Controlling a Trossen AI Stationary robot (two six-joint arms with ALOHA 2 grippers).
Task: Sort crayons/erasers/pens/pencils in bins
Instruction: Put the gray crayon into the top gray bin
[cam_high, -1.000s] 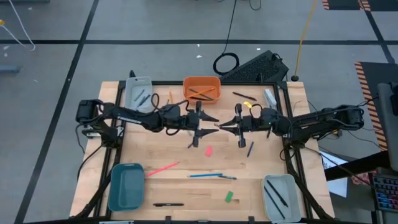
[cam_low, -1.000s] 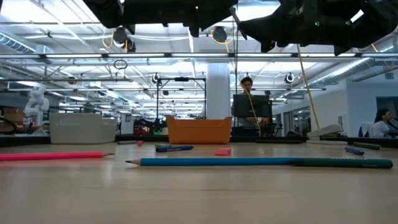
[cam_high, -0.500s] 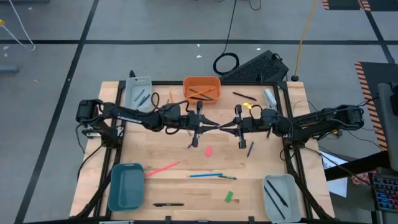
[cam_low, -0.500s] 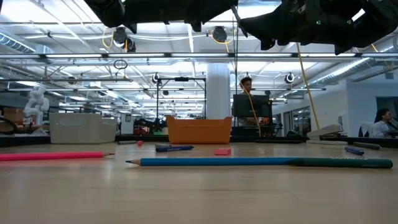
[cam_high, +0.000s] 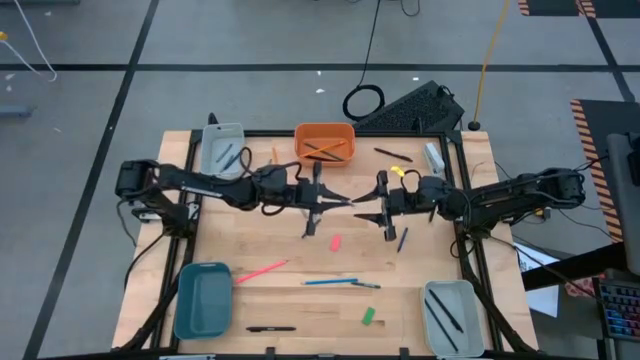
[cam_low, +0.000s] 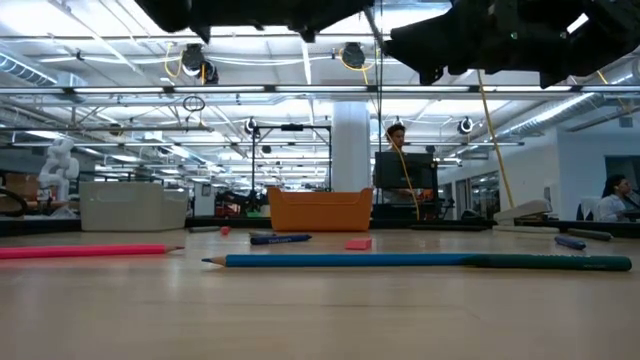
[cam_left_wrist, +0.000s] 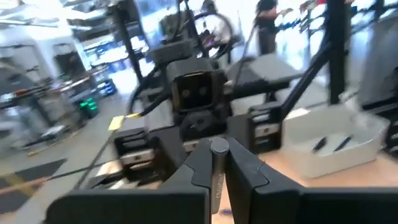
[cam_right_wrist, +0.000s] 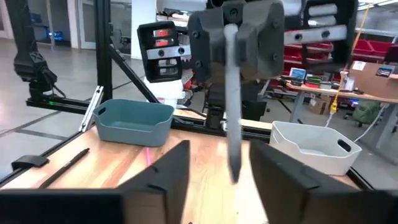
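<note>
The left gripper (cam_left_wrist: 218, 165) has its jaws clenched on a grey crayon (cam_right_wrist: 231, 93), held in the air above the middle of the wooden surface (cam_high: 300, 300). Facing it, the right gripper (cam_right_wrist: 221, 171) has its jaws released and spread wide. The crayon's free end points toward that gap, but it is unclear whether it still sits between them. This looks like a mid-air handover. If the left jaws let go now, the crayon would likely drop near the pink eraser (cam_high: 335, 242). A poorly lined-up retreat of the right gripper could knock it sideways, or the grippers could collide. The pale bins (cam_high: 450, 315) sit well apart at the corners.
</note>
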